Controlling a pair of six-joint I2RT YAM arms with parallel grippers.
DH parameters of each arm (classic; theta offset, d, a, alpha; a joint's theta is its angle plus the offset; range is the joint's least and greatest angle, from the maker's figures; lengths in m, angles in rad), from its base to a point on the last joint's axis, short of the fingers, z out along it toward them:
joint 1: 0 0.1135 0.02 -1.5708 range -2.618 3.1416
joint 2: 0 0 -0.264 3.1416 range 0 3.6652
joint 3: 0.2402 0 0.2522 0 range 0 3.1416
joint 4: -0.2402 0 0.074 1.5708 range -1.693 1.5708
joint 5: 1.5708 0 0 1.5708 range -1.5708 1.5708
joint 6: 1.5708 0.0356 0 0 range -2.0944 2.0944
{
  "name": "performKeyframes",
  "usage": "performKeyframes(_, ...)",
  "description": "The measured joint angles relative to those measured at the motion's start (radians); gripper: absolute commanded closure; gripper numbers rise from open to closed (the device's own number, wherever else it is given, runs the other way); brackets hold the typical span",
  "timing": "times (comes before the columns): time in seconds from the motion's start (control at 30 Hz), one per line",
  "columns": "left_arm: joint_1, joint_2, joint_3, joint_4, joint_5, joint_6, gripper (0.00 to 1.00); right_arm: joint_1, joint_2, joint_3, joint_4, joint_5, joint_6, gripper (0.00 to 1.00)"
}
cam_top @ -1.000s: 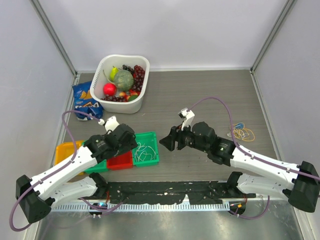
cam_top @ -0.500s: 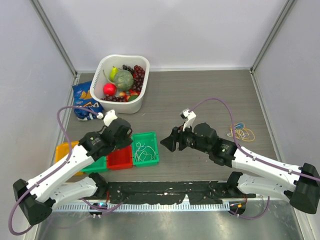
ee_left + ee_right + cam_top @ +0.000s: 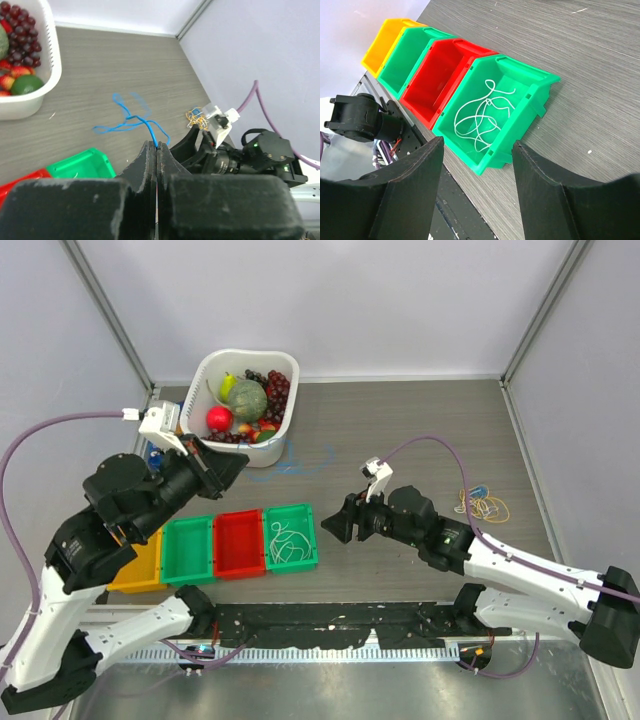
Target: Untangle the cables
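Note:
My left gripper (image 3: pixel 157 147) is shut on one end of a thin blue cable (image 3: pixel 131 120), which trails forward from the tips in loose loops over the table. From above, the left gripper (image 3: pixel 238 464) is raised near the fruit basket, and the blue cable (image 3: pixel 292 457) shows only as a faint blur. White cables (image 3: pixel 482 117) lie coiled in the right-hand green bin (image 3: pixel 305 555). A small tangle of yellow-orange and blue cables (image 3: pixel 485 504) lies on the table at the right. My right gripper (image 3: pixel 477 145) hovers open just right of that bin, holding nothing.
Four bins stand in a row: yellow (image 3: pixel 130 570), green (image 3: pixel 190 552), red (image 3: pixel 238 543) and the green one with the white cables. A white basket (image 3: pixel 290 430) of fruit stands at the back left. A blue snack bag (image 3: pixel 158 420) is mostly hidden behind the left arm.
The left gripper closed and rose almost straight up, drawing the blue cable out. The right arm has barely moved.

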State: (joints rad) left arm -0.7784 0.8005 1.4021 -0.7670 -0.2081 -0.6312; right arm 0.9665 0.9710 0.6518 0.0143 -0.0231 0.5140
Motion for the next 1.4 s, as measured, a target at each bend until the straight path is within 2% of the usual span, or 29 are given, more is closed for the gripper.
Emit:
performKeyframes(0.13, 0.000, 0.037, 0.058, 0.009, 0.042, 0.038, 1.00, 0.000, 0.002, 0.000, 0.000, 0.000, 0.000, 0.38)
performKeyframes(0.3, 0.000, 0.042, 0.051, 0.010, 0.066, 0.033, 1.00, 0.000, 0.002, 0.000, 0.000, 0.000, 0.000, 0.38)
performKeyframes(0.77, 0.000, -0.137, -0.104, -0.077, 0.048, -0.087, 1.00, -0.006, 0.071, 0.000, 0.027, -0.005, 0.000, 0.39)
performKeyframes(1.4, 0.000, -0.199, -0.186, -0.147, 0.026, -0.172, 1.00, -0.009, 0.094, 0.000, 0.051, -0.019, 0.005, 0.39)
